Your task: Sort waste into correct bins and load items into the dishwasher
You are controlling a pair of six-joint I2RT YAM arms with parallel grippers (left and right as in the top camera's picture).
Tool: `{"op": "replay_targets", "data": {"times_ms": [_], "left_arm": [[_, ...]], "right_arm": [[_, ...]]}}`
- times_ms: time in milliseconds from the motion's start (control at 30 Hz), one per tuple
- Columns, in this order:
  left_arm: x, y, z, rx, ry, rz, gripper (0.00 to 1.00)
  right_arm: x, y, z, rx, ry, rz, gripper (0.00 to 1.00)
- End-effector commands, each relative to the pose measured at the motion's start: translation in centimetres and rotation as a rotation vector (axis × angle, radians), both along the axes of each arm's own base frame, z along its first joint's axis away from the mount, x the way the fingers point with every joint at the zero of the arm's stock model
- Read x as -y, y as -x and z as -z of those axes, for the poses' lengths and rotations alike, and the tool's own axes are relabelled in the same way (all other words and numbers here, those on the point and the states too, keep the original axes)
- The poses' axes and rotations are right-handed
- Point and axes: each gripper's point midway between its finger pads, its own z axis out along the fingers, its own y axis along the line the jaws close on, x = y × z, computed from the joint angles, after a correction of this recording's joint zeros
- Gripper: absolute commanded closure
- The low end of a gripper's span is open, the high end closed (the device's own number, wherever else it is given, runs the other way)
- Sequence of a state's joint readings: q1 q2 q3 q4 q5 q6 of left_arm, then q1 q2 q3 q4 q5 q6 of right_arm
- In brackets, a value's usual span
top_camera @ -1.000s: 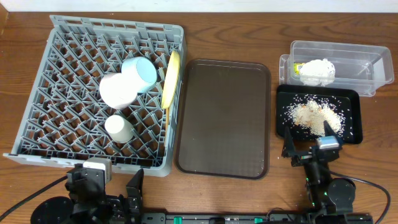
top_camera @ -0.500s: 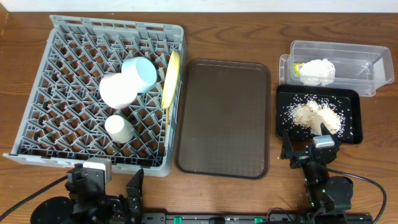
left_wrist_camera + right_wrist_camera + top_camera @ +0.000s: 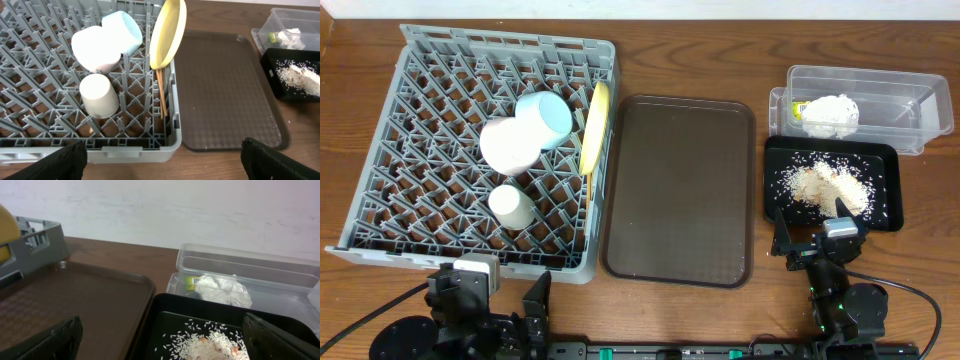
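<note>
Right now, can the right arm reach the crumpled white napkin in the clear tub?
Probably yes. The right gripper is open near the shallow black rectangular tray, and the lidless clear rectangular plastic tub just beyond has nothing covering the crumpled white paper napkin.

wooden table [image 3: 770, 60] | white wall [image 3: 200, 210] behind | light even, possibly diffuse

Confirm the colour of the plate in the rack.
The plate is plain pale yellow; the left wrist view shows it best.
</note>
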State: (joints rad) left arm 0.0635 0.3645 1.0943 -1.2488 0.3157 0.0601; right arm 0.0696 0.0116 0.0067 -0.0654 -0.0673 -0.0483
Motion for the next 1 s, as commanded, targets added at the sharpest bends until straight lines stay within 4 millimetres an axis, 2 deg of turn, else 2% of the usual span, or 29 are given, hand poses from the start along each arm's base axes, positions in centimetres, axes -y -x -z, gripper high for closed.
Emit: {"op": "replay_targets", "data": {"times_ms": [0,133,267,367,400,467,700,967], "left_arm": [[0.2,0.0,-0.1,0.008,-0.002,0.019,0.02],[0.1,0.1,0.3,-0.001,-0.020,0.023,0.02],[0.0,-1.5,3.0,0.031,-0.047,0.041,0.02],[0.2,-3.4,5.7,0.085,-0.037,0.052,0.02],[0.4,-4.9,7.8,0.134,-0.006,0.048,0.02],[0.6,-5.8,8.8,0.170,0.013,0.049,0.02],[1.5,-8.7,11.0,0.296,0.017,0.094,0.02],[1.3,-11.2,12.5,0.410,0.006,0.077,0.02]], "right_arm": [[0.3,0.0,0.0,0.000,-0.002,0.013,0.01],[0.3,0.0,0.0,0.000,-0.002,0.013,0.01],[0.3,0.0,0.0,0.000,-0.002,0.013,0.01],[0.3,0.0,0.0,0.000,-0.002,0.013,0.01],[0.3,0.0,0.0,0.000,-0.002,0.013,0.01],[0.3,0.0,0.0,0.000,-0.002,0.013,0.01],[0.3,0.0,0.0,0.000,-0.002,0.013,0.01],[0.3,0.0,0.0,0.000,-0.002,0.013,0.01]]}}
